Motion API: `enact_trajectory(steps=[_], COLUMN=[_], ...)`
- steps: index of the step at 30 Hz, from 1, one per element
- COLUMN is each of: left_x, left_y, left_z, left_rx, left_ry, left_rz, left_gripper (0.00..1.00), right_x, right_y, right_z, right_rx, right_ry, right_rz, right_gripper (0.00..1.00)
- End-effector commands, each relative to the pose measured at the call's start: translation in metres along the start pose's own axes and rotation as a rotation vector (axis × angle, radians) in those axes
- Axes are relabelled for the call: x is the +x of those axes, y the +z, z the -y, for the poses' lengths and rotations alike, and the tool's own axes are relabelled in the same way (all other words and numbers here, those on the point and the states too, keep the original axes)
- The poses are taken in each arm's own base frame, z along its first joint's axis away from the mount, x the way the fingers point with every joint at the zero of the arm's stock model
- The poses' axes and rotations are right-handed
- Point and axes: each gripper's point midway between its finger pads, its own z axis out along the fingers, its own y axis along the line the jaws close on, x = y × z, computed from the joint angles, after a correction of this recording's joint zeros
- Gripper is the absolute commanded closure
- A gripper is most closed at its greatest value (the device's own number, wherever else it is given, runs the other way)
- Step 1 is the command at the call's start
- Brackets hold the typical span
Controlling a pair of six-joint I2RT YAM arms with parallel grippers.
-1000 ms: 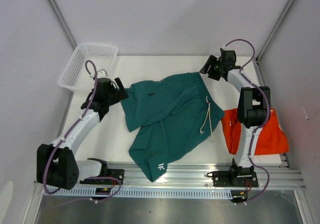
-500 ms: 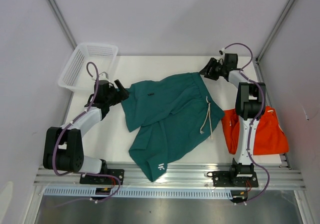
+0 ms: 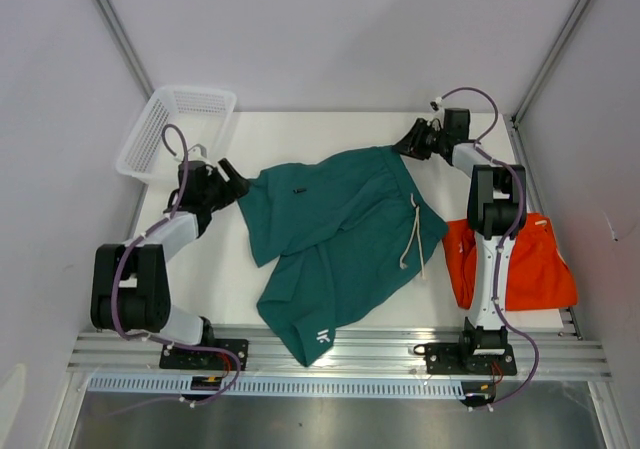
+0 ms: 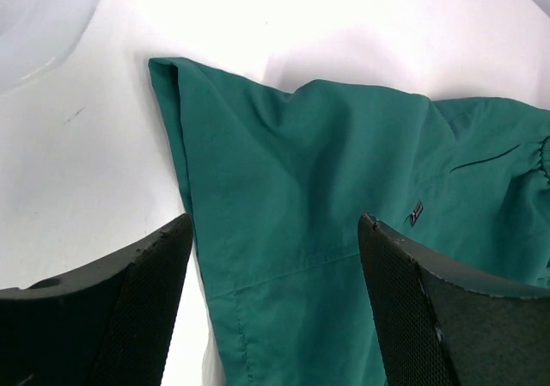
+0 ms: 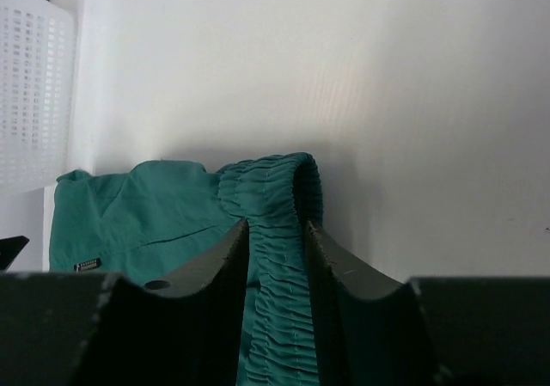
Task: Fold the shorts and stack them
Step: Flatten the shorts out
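The dark teal shorts (image 3: 340,239) lie spread out in the middle of the table, with the white drawstring (image 3: 412,234) on their right side. My left gripper (image 3: 232,177) is open at their far left leg corner. In the left wrist view its fingers (image 4: 275,223) straddle the teal hem (image 4: 258,231) without touching it. My right gripper (image 3: 405,144) is at the far right corner, closing on the gathered elastic waistband (image 5: 277,224), which fills the narrow gap between the fingers. The orange shorts (image 3: 540,264) lie bunched at the right, partly hidden behind the right arm.
A white mesh basket (image 3: 175,129) stands at the far left corner, close behind the left gripper; it also shows in the right wrist view (image 5: 34,85). The metal rail (image 3: 340,354) runs along the near edge, and a teal leg hangs over it.
My left gripper has come down a little, at the leg corner. My right gripper has moved left and down onto the waistband corner. The shorts lie as before.
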Motion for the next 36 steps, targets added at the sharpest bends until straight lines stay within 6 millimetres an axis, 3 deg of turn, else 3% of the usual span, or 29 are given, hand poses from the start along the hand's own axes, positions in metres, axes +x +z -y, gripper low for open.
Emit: enact_trajectory(steps=[1,7,10,11,12,16,22,26,30,36], left_x=[-0.007,0.007,0.015,0.026,0.032,0.050,0.051,0.055,0.062,0.073], left_y=[0.006,0.018,0.017,0.014,0.011,-0.007,-0.025,-0.023,-0.015,-0.015], left_z=[-0.005,-0.019,-0.017,-0.021,-0.017,-0.016,-0.015,-0.014,-0.011,-0.023], left_rx=[0.038,0.004,0.032,0.029,0.052,0.080,0.066,0.075,0.094,0.049], left_ry=[-0.014,-0.039,-0.066,-0.077,-0.094,-0.118,-0.120,-0.131,-0.146,-0.151], left_rz=[0.010,-0.055,-0.090,-0.113,-0.130,-0.143,-0.139,-0.154,-0.188,-0.209], left_gripper=[0.21,0.24,0.29,0.30,0.32,0.33,0.33,0.36,0.46,0.46], right_x=[0.002,0.008,0.008,0.008,0.007,0.003,0.002,0.005,0.005,0.001], right_y=[0.006,0.006,0.006,0.007,0.007,0.007,0.008,0.008,0.008,0.008], right_z=[-0.007,-0.003,-0.002,-0.003,-0.002,0.001,0.002,0.003,0.003,0.000], right_rx=[-0.048,-0.042,-0.045,-0.047,-0.049,-0.058,-0.061,-0.058,-0.062,-0.075], right_ry=[-0.024,-0.008,-0.002,-0.001,0.001,0.033,0.045,0.054,0.051,0.037], right_rz=[-0.021,-0.046,-0.047,-0.046,-0.042,-0.025,-0.014,-0.019,-0.019,0.000], right_gripper=[0.65,0.64,0.80,0.93,1.00,1.00,1.00,1.00,1.00,1.00])
